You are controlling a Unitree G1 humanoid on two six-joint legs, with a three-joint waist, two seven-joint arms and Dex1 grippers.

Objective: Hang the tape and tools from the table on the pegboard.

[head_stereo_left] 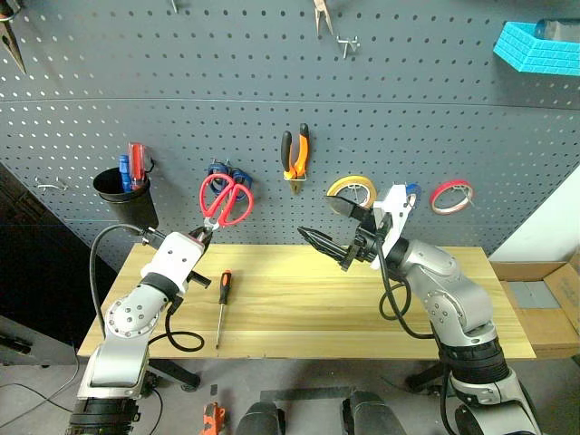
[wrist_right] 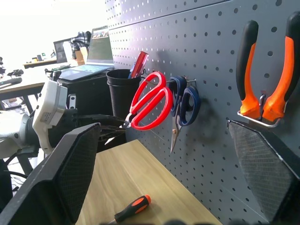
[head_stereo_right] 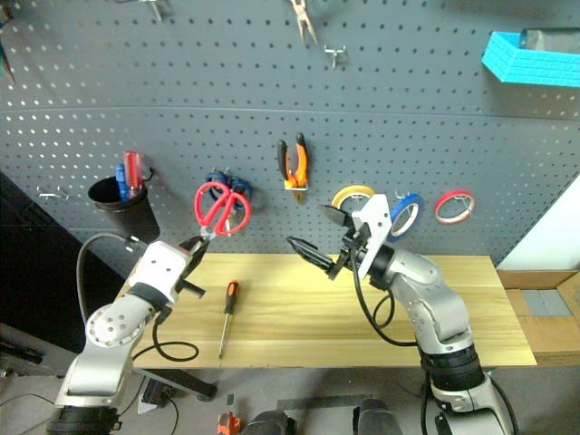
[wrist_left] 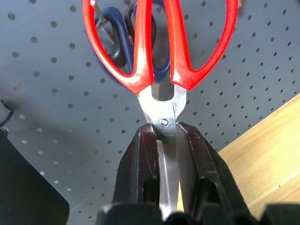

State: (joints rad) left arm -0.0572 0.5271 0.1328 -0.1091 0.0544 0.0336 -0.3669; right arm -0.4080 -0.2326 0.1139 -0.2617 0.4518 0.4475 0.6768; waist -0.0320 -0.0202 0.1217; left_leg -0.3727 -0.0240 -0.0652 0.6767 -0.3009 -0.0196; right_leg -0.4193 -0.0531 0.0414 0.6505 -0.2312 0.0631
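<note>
Screwdriver [head_stereo_left: 220, 306] on wood-grain table [head_stereo_left: 299, 313], grey pegboard [head_stereo_left: 272, 91]

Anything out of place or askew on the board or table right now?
Nothing is damaged or spilled. The red-handled scissors are not hanging free: the left gripper grips their blades, holding them tilted against the dark grey pegboard. The slim orange-and-black-handled screwdriver lies unhung on the light wood table.
</note>
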